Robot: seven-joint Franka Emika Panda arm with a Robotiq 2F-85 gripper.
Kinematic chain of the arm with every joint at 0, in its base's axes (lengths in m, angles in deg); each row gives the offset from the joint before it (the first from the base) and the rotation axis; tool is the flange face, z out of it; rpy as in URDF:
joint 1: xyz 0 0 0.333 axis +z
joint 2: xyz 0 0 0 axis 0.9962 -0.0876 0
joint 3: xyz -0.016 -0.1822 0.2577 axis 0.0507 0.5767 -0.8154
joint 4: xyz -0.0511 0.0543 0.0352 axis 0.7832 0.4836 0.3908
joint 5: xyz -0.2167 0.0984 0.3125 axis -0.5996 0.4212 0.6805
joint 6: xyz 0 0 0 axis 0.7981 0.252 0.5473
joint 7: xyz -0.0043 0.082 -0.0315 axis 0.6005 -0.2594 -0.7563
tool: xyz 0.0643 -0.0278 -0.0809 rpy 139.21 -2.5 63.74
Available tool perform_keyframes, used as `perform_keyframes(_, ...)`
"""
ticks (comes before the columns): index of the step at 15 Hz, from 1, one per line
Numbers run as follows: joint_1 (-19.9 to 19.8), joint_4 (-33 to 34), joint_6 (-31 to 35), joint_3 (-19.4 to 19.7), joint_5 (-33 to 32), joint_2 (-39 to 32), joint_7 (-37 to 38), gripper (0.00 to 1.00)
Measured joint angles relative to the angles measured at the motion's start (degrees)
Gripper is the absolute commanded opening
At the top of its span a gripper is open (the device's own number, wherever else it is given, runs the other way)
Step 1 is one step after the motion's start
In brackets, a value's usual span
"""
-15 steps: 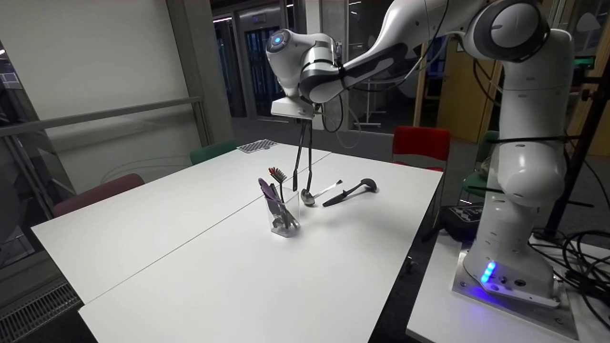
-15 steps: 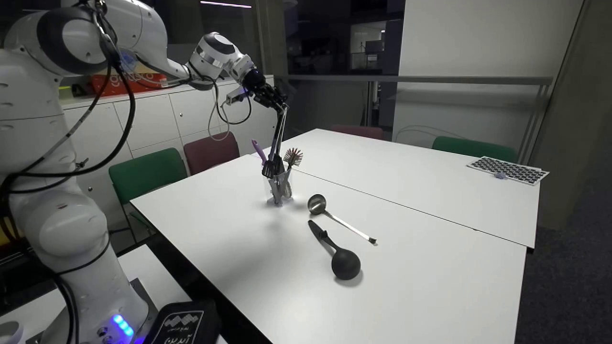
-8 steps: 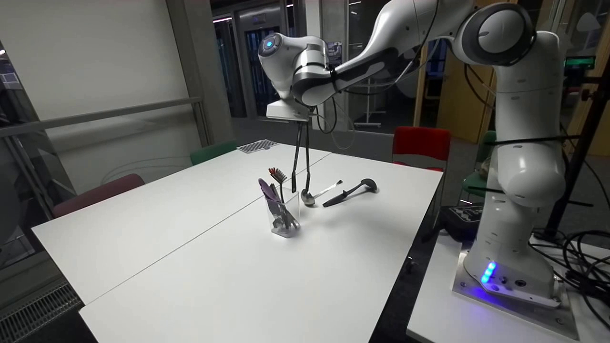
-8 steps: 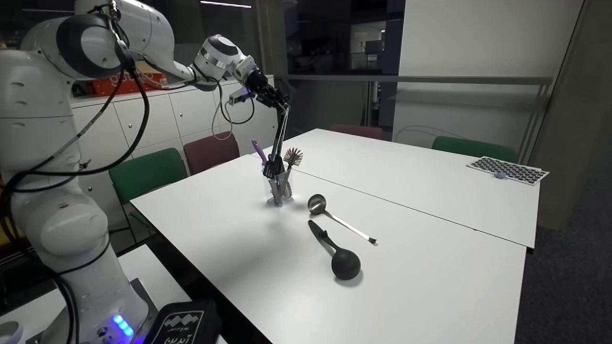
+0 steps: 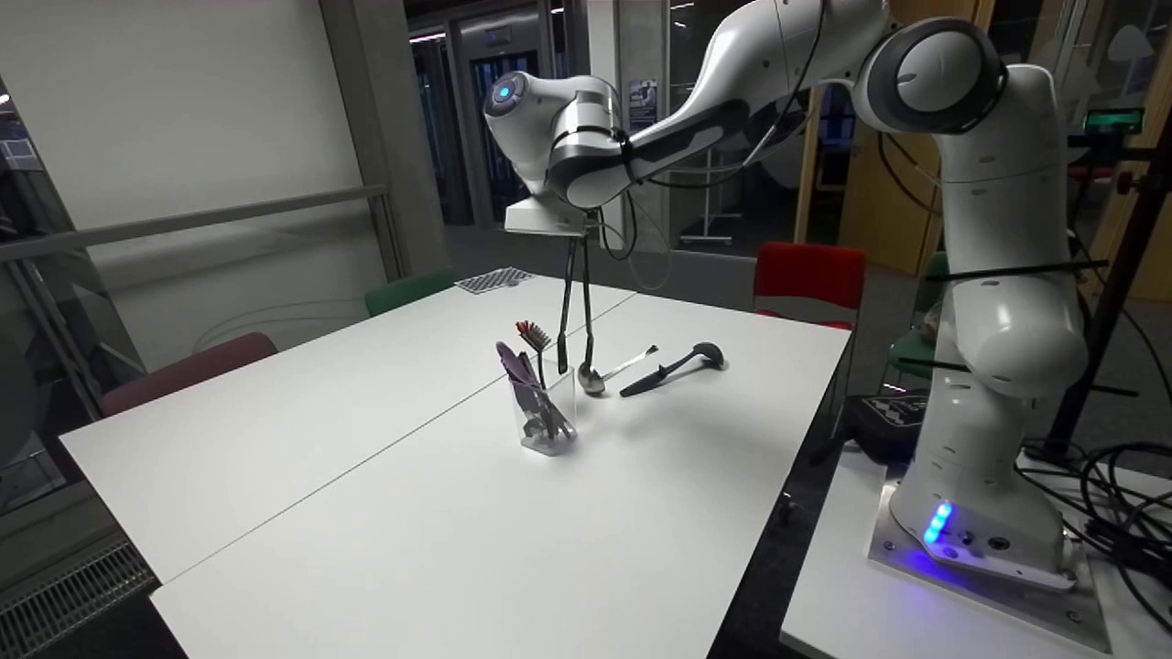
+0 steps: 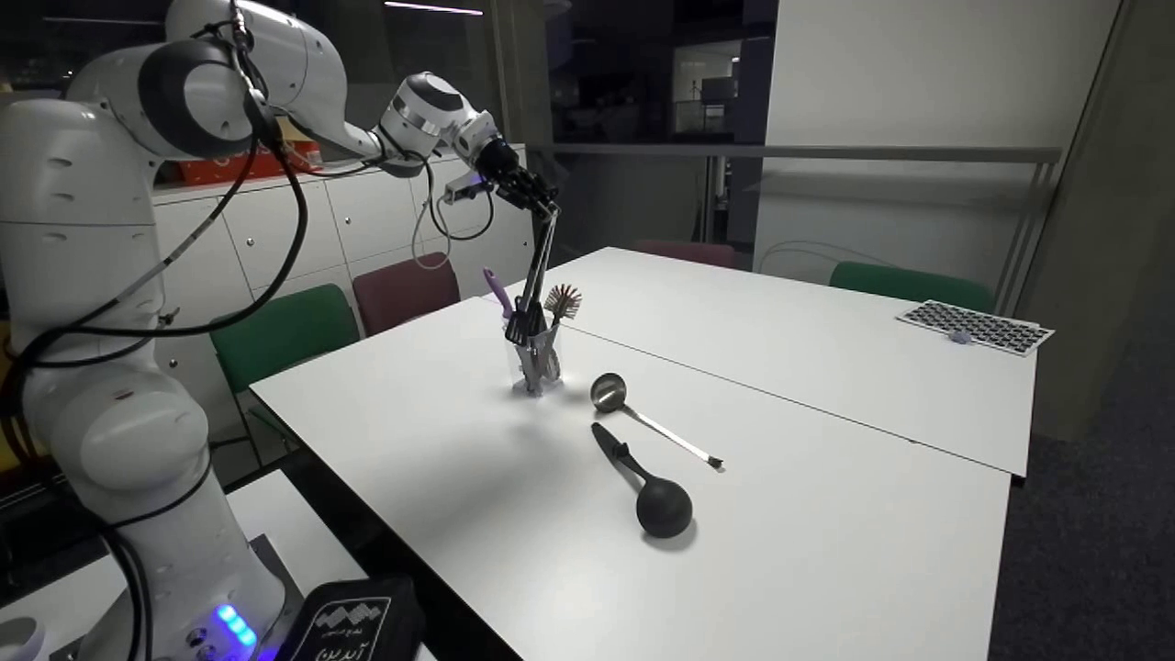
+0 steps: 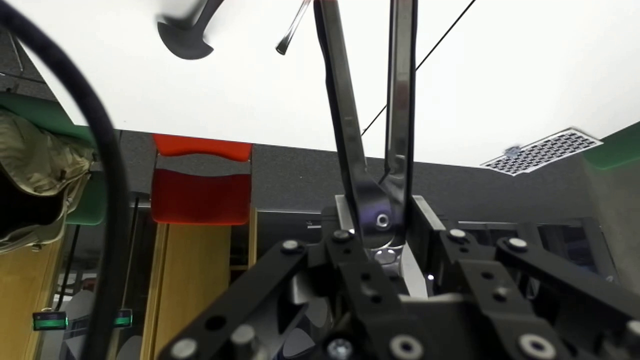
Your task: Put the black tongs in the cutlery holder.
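At the left of an exterior view you have a maroon chair (image 5: pixel 192 371), then a green chair (image 5: pixel 409 291), both by the table (image 5: pixel 385 531). A patterned board (image 5: pixel 494 280) lies on the table's far end. Next you come to the cutlery holder (image 5: pixel 566 395), upright on the table, a purple utensil (image 5: pixel 513 363) and a brush (image 5: pixel 534 335) sticking out of its top. Just right of the brush hang the black tongs (image 7: pixel 400 100), joined end up, arms a little apart. Your claw (image 7: pixel 382 212) is drawn in tight on that joined end, gripping from both sides. Down at the holder's rim, one tip overlaps it in this view and the other shows just outside; I can't tell whether they touch it. Further right you have a steel ladle (image 5: pixel 592 382) and a black ladle (image 5: pixel 661 373), lying near each other, then a red chair (image 5: pixel 810 275) and the arm's base (image 5: pixel 989 531).
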Motion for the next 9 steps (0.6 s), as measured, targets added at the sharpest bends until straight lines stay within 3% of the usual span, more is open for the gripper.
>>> perform_keyframes(9, 1.28, 4.48, -2.87, 0.58, -1.23, -3.82, -1.60, 0.08)
